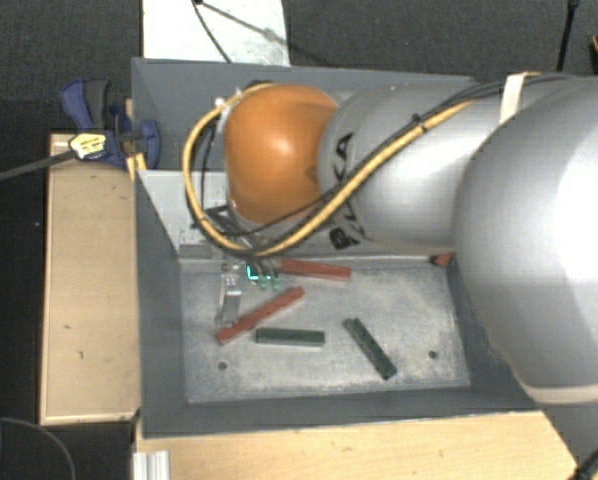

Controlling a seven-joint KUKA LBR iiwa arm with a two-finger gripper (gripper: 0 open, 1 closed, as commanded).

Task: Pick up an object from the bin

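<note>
End effector point(229, 306), spread unclear, hangs over red stick point(264, 313) near left wall of bin point(164, 328).

Black capital lettering point(344, 193) runs sideways along the rounded silver metal casing of the robot arm point(409, 183). A yellow-and-black cable point(379, 161) crosses it, so the brand name KUKA reads only in part. No other text is legible.
</note>
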